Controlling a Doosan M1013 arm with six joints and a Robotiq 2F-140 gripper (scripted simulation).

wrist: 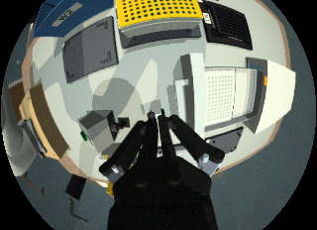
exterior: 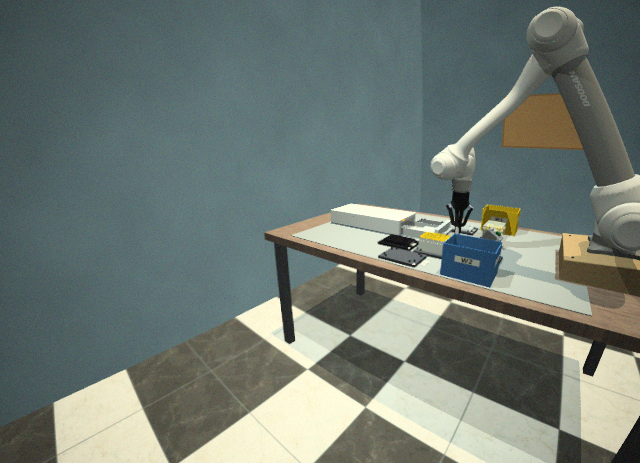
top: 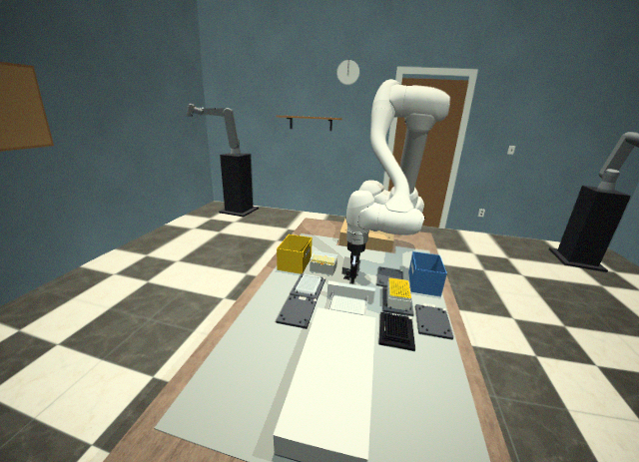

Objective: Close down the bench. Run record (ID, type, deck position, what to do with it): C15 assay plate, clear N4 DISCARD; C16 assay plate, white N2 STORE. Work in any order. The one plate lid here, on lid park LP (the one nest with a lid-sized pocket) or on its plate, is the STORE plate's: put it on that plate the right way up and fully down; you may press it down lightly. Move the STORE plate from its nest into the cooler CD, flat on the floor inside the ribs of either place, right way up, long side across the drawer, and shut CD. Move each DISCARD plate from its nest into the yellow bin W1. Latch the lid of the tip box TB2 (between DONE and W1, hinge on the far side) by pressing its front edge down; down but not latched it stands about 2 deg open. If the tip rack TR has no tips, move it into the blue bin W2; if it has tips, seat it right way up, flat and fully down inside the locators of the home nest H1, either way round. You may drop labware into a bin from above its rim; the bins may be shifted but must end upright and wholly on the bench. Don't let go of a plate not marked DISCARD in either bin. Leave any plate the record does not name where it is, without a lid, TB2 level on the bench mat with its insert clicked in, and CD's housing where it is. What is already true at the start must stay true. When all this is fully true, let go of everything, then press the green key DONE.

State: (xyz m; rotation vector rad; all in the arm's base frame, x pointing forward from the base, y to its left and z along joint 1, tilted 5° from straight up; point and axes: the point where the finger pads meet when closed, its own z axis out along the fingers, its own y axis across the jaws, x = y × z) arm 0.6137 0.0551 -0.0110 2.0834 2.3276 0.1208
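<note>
Gripper [top: 352, 277] fully closed, holding nothing, poised beside the cooler CD's open drawer [top: 351, 292]. White plate [top: 347, 304] lies inside (lid fit unclear); drawer not yet shut. Tip rack TR [top: 399, 288] with yellow tips and a plate [top: 307, 284] on the left nest remain.

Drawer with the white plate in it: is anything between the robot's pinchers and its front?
Nothing visible is in the way. The shut gripper hangs right beside the drawer's front wall; whether they touch, I cannot tell. The white plate lies inside, behind that wall.
</note>
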